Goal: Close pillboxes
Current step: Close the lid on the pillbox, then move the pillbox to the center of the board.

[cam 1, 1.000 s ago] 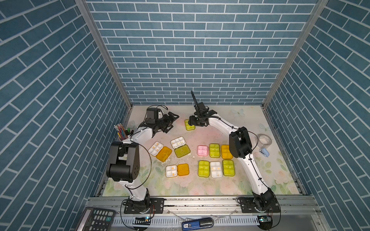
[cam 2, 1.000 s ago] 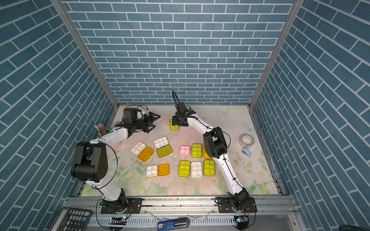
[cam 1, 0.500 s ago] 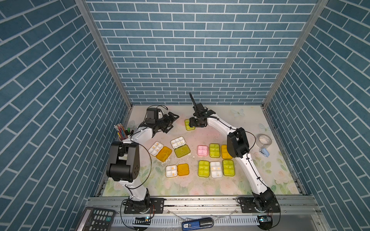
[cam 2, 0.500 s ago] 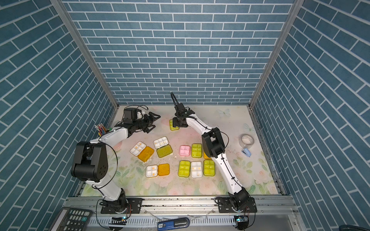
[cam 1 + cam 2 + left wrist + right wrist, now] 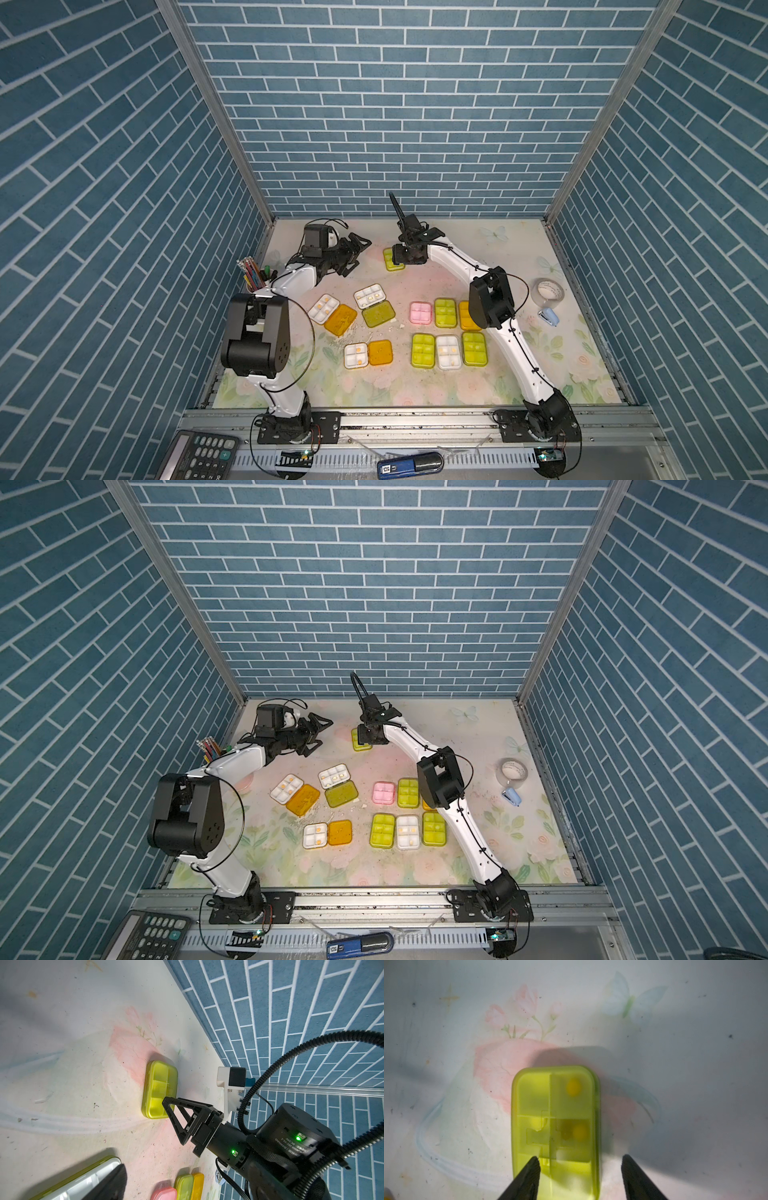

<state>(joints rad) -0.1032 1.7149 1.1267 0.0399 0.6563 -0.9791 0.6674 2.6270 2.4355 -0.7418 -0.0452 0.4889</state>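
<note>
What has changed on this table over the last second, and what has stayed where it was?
The right gripper shifted slightly to the robot's left, settling over the near end of the closed yellow-green pillbox at the back. Its jaws are open and it has taken hold of nothing. The left gripper, also open, and the other pillboxes stayed as they were.

On the mat (image 5: 457, 249), one pillbox (image 5: 392, 261) lies alone at twelve o'clock. Three open pillboxes (image 5: 369, 296) lie at nine o'clock, six shut pillboxes (image 5: 448, 352) at three, the tape roll (image 5: 548, 291) beyond them.
</note>
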